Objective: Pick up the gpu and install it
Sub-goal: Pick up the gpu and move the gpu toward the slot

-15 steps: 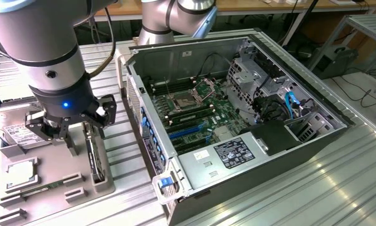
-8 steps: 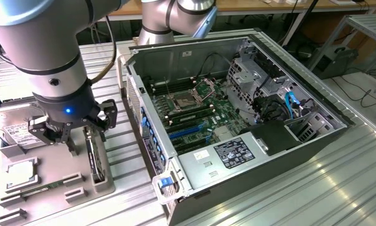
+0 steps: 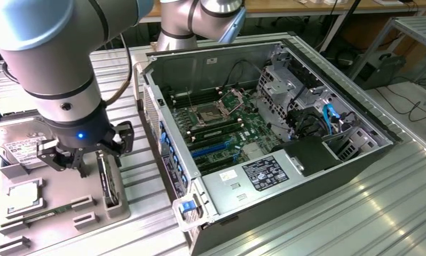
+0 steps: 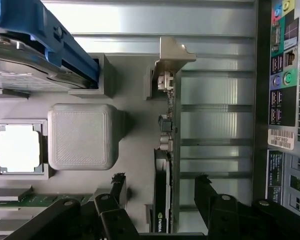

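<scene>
Wrist view: my gripper (image 4: 160, 186) has its fingers spread wide, holding nothing and straddling the gpu (image 4: 166, 145), which stands on edge in its slot at the tray (image 4: 135, 125) edge nearest the PC case (image 4: 282, 165), long axis running along the finger gap.

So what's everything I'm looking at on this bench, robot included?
gpu: one, dark card with pale metal bracket, standing on edge in the tray.
hard drive: one, silver with white label, at the tray's end.
processor chip: one, silver, in a tray pocket.
memory stick: one, green, in a tray slot.
tray: one, grey, exterior view's left.
computer case: one, black and silver, open, beside the tray.
robot arm: one, grey, above the tray.
gripper: one, black, open, straddling the gpu.
</scene>
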### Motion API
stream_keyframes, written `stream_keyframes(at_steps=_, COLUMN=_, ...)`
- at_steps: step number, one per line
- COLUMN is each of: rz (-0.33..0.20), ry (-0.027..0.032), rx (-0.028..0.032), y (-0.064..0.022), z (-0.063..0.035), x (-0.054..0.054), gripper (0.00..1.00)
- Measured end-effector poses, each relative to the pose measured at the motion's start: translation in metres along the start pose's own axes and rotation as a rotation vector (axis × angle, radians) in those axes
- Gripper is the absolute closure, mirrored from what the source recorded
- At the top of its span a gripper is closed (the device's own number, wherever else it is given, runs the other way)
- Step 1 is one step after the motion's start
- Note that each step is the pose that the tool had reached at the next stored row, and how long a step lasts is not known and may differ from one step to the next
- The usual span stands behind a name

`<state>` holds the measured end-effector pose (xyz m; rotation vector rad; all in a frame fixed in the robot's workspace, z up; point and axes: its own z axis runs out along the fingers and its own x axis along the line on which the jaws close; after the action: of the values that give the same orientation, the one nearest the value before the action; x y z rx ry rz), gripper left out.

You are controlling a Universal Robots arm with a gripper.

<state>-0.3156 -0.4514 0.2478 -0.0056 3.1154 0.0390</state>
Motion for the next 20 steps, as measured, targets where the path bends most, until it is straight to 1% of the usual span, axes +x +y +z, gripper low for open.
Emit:
stream_keyframes(at_steps=7, rz=0.001, ry=-0.0001, rx=0.0003, y=-0.0007, z=0.0127, x=0.000, gripper=0.34)
stream_keyframes(at_steps=9, rz=0.003, ry=-0.0001, rx=0.0029, y=-0.0001, z=0.0160, x=0.000, gripper=0.34)
stream_keyframes(at_steps=10, rz=0.005, ry=0.0000, rx=0.0064, y=0.0010, z=0.0179, x=0.000, gripper=0.34)
stream_keyframes(at_steps=11, rz=0.007, ry=-0.0001, rx=0.0087, y=0.0019, z=0.0195, x=0.000, gripper=0.34)
stream_keyframes(at_steps=15, rz=0.006, ry=-0.0002, rx=0.0104, y=0.0025, z=0.0248, x=0.001, gripper=0.34)
stream_keyframes(at_steps=20, rz=0.007, ry=-0.0001, rx=0.0106, y=0.0025, z=0.0261, x=0.001, gripper=0.34)
